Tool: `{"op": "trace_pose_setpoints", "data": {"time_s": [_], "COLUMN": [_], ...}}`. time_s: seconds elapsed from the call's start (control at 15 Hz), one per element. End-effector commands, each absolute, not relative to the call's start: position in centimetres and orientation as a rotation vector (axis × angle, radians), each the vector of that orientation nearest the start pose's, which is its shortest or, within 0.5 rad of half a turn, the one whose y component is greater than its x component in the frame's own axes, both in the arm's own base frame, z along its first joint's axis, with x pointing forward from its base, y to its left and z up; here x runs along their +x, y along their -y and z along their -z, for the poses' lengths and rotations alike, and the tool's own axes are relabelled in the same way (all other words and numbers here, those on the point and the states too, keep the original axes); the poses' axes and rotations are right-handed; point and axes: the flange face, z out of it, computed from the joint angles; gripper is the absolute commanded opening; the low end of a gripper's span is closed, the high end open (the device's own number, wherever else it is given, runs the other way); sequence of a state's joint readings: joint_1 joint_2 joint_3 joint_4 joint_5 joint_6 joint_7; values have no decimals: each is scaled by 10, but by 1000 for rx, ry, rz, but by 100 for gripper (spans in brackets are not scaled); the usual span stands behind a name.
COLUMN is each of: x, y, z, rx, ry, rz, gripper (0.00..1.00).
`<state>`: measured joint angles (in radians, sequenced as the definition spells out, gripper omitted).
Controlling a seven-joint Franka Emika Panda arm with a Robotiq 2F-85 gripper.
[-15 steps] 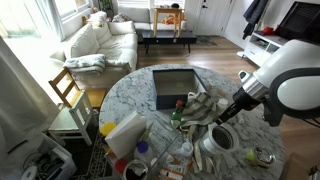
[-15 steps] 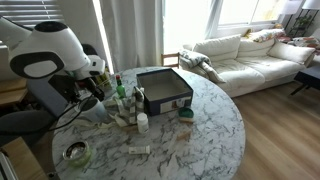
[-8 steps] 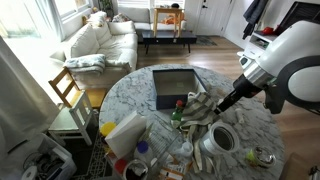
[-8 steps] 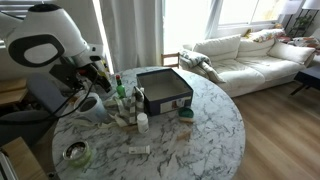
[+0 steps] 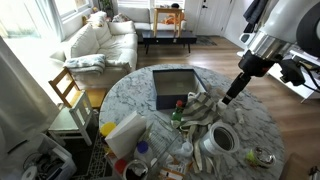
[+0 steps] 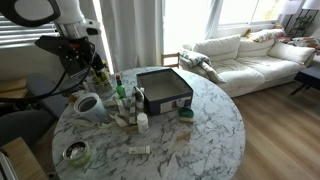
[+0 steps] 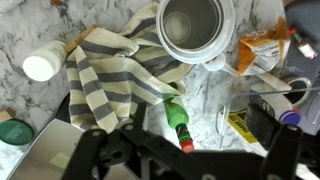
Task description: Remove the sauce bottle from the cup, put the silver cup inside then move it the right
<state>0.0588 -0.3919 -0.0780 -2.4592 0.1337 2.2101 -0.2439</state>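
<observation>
Above table (image 5: 130, 95), claw (image 5: 226, 98): jaws spread, empty, clear of all items. Below it, sauce bottle (image 7: 178, 122): out, standing on the marble against striped cloth (image 7: 120, 75). Silver cup (image 7: 190, 22): apparently nested in cup (image 7: 195, 60). Advised: descend plumb over the rim, pinch both walls together, shift right without tipping.

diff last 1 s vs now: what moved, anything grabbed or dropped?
The arm rose, carrying the tool up and away from the white cup. It holds nothing, and nothing was grabbed or let go in this span. Unchanged: the silver cup sits inside the white cup, and the sauce bottle stands on the table beside the striped cloth.
</observation>
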Motion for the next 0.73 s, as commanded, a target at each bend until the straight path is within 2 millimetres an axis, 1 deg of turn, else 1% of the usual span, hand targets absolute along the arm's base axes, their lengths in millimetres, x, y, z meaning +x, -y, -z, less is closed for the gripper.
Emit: {"op": "trace_pose_setpoints", "data": {"time_s": [0.0, 0.2, 0.33, 0.4, 0.53, 0.67], "x": [430, 433, 440, 434, 437, 438], "y": [2, -1, -4, -2, -4, -5], "z": [-487, -505, -519, -512, -520, -521], "rx": [-2989, -2980, -3000, -2982, -2988, -2989], "ry": [461, 586, 601, 551, 565, 569], "rz": [57, -16, 51, 51, 73, 75], "gripper": [100, 100, 100, 100, 100, 100]}}
